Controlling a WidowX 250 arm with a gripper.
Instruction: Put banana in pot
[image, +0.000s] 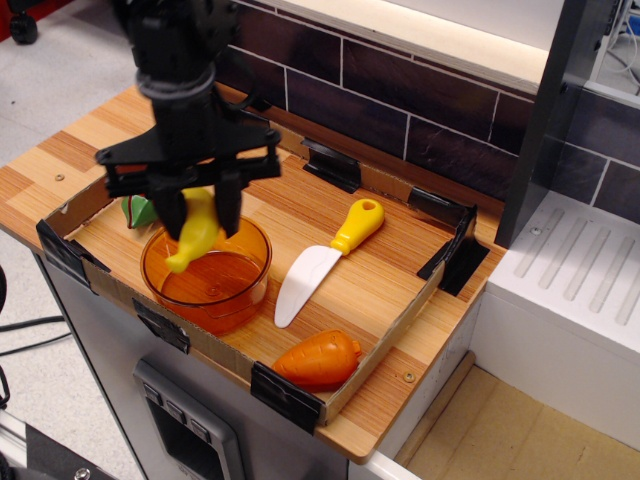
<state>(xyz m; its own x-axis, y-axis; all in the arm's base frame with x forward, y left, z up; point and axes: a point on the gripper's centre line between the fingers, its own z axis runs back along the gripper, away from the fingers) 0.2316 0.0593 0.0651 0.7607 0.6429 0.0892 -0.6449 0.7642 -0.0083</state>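
Observation:
The yellow banana hangs from my black gripper, whose fingers are shut on its upper end. The banana's lower tip is directly over the round translucent orange pot, at about rim height near the pot's left side. The pot stands at the front left of the cardboard tray. The gripper and arm cover the back part of the pot's rim.
A toy knife with a white blade and yellow handle lies in the tray's middle. An orange carrot lies at the front corner. A green end of a toy shows behind the gripper. A dark tiled wall stands behind.

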